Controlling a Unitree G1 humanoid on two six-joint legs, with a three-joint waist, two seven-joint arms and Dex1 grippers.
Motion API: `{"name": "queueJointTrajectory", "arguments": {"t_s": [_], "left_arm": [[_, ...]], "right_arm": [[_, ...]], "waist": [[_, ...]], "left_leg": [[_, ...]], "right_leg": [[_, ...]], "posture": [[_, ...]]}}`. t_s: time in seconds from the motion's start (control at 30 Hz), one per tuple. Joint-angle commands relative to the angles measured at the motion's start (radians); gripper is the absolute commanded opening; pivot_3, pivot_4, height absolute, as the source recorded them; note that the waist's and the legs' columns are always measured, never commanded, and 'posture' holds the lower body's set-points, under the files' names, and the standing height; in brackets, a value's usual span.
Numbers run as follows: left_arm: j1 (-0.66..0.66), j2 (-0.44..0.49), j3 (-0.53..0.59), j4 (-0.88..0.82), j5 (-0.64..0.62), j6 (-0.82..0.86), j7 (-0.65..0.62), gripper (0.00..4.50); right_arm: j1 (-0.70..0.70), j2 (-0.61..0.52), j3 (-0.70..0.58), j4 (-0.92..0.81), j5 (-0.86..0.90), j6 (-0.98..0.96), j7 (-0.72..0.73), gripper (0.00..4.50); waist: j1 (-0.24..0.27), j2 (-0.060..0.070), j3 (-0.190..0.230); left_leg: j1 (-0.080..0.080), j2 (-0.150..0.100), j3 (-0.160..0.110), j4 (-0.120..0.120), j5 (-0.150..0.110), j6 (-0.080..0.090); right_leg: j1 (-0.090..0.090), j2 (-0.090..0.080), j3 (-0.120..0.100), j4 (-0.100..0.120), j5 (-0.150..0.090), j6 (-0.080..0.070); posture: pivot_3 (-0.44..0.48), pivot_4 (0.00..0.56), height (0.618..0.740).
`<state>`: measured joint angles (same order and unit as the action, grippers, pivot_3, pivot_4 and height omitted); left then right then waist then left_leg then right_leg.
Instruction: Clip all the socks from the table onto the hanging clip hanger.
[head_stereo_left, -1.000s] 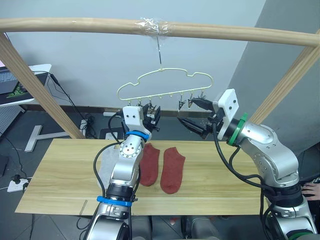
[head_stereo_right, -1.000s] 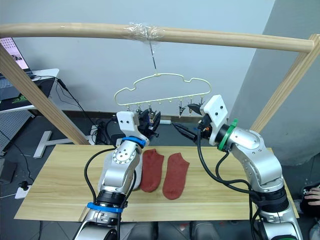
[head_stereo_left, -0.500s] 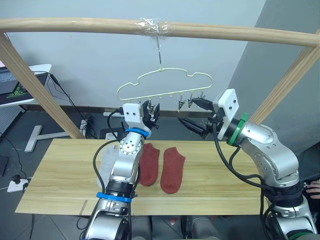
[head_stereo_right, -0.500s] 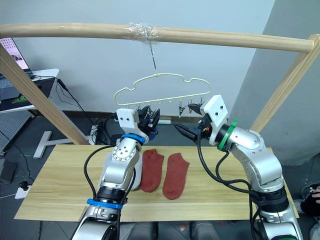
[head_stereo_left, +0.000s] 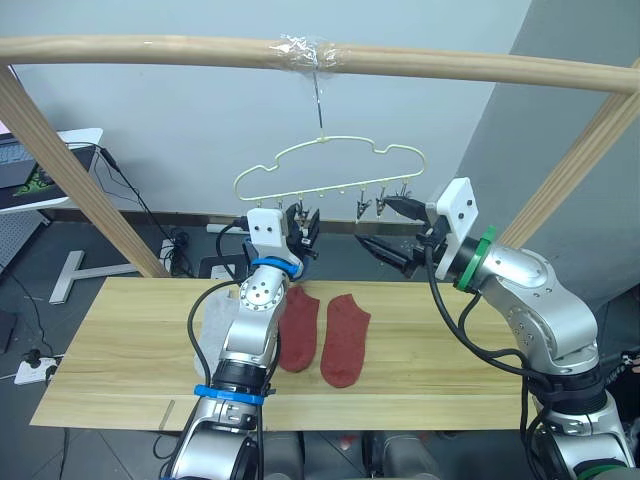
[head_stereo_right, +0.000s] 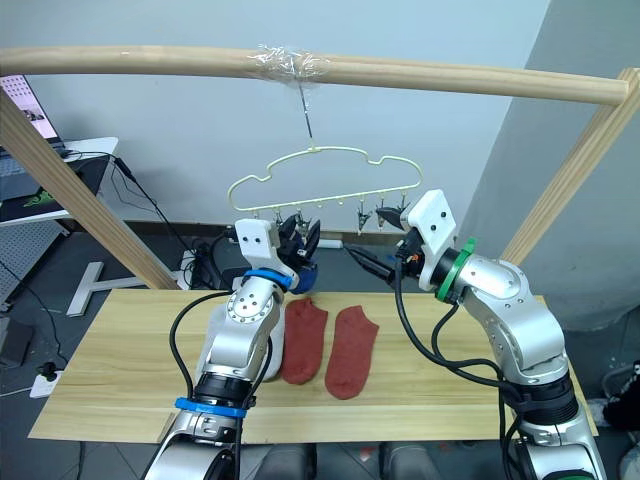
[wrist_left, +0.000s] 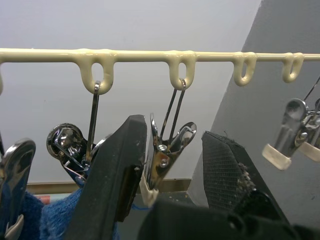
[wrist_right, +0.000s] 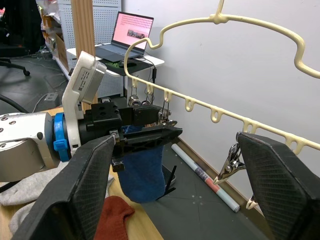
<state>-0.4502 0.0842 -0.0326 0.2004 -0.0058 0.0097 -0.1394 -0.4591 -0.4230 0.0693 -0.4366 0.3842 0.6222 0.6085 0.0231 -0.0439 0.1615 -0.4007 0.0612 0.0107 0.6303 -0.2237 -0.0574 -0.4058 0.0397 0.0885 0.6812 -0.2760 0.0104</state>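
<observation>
The pale-gold clip hanger (head_stereo_left: 330, 165) hangs from the wooden pole. My left gripper (head_stereo_left: 301, 222) is raised to its left clips. In the left wrist view its fingers (wrist_left: 115, 175) stand open around one metal clip (wrist_left: 165, 150), which touches only one finger. A blue sock (wrist_right: 144, 170) hangs just below that gripper by the neighbouring clips; which clip holds it I cannot tell. My right gripper (head_stereo_left: 388, 228) is wide open and empty, level with the hanger's right clips. Two rust red socks (head_stereo_left: 298, 328) (head_stereo_left: 345, 338) and two grey socks (head_stereo_left: 212, 322) lie on the table (head_stereo_left: 110, 360).
A thick wooden pole frame (head_stereo_left: 150, 50) spans overhead, with slanted legs at both sides of the table. A small white desk with a laptop (wrist_right: 131, 32) stands to the left. Cables lie on the floor behind the table.
My left gripper has barely moved. The right arm has not moved. A person's hand at the right edge has gone from view.
</observation>
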Motion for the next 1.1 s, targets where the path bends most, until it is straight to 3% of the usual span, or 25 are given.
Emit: {"name": "queueJointTrajectory", "arguments": {"t_s": [0.03, 0.2, 0.3, 0.53, 0.63, 0.7, 0.83, 1.1], "left_arm": [[-0.024, -0.005, 0.002, -0.022, -0.001, -0.033, 0.001, 1.73], [-0.025, -0.003, 0.008, -0.021, -0.008, -0.037, -0.003, 0.45], [-0.023, -0.002, 0.009, -0.022, -0.01, -0.037, -0.003, 0.12], [-0.004, 0.001, 0.005, -0.043, -0.023, -0.016, -0.016, 0.11], [0.001, 0.004, 0.015, -0.059, -0.056, -0.002, -0.043, 0.11], [0.008, 0.015, 0.023, -0.072, -0.07, 0.006, -0.059, 0.11], [0.013, 0.045, 0.048, -0.089, -0.088, 0.024, -0.077, 0.11], [0.032, 0.073, 0.061, -0.094, -0.084, 0.038, -0.084, 0.11]], "right_arm": [[-0.007, -0.006, -0.015, -0.052, 0.015, -0.011, -0.005, 4.1], [-0.005, -0.004, -0.012, -0.047, 0.013, -0.014, -0.005, 4.1], [-0.003, -0.002, -0.009, -0.047, 0.012, -0.015, -0.005, 4.1], [0.011, 0.006, 0.008, -0.036, -0.001, -0.026, -0.008, 4.1], [0.052, 0.006, 0.111, 0.046, -0.113, -0.066, -0.034, 4.1], [0.092, 0.075, 0.133, 0.143, -0.151, -0.083, -0.108, 4.1], [0.147, 0.093, 0.258, 0.322, -0.279, -0.178, -0.114, 4.1], [0.088, 0.27, 0.328, 0.743, -0.384, -0.3, -0.166, 4.1]], "waist": [[0.0, 0.0, 0.0], [0.0, 0.0, 0.0], [0.0, 0.0, 0.0], [0.0, 0.0, 0.0], [0.0, 0.0, 0.0], [0.0, -0.001, -0.001], [0.001, -0.001, -0.001], [0.001, -0.001, -0.002]], "left_leg": [[0.0, 0.0, 0.0, 0.0, 0.0, 0.0], [0.0, 0.0, 0.0, 0.0, 0.0, 0.0], [0.0, 0.0, 0.0, 0.0, 0.0, 0.0], [0.0, 0.0, 0.0, 0.0, 0.0, 0.0], [0.0, 0.0, 0.0, 0.0, 0.0, 0.0], [0.0, 0.0, 0.0, 0.0, 0.0, 0.0], [0.0, 0.0, 0.0, 0.0, 0.0, 0.0], [0.001, 0.001, 0.0, 0.001, 0.0, 0.0]], "right_leg": [[0.0, 0.0, 0.0, 0.0, 0.0, 0.0], [0.0, 0.0, 0.0, 0.0, 0.0, 0.0], [0.0, 0.0, 0.0, 0.0, 0.0, 0.0], [0.0, 0.0, 0.0, 0.0, 0.0, 0.0], [0.0, 0.0, 0.0, 0.0, 0.0, 0.0], [0.0, 0.0, 0.0, 0.0, 0.0, 0.0], [0.0, 0.0, 0.001, 0.001, 0.0, 0.0], [0.0, 0.001, 0.0, 0.001, 0.0, 0.0]], "posture": [[0.086, 0.128, 0.74], [0.088, 0.13, 0.74], [0.091, 0.131, 0.74], [0.102, 0.13, 0.74], [0.102, 0.13, 0.74], [0.115, 0.124, 0.74], [0.123, 0.123, 0.74], [0.141, 0.126, 0.74]]}}
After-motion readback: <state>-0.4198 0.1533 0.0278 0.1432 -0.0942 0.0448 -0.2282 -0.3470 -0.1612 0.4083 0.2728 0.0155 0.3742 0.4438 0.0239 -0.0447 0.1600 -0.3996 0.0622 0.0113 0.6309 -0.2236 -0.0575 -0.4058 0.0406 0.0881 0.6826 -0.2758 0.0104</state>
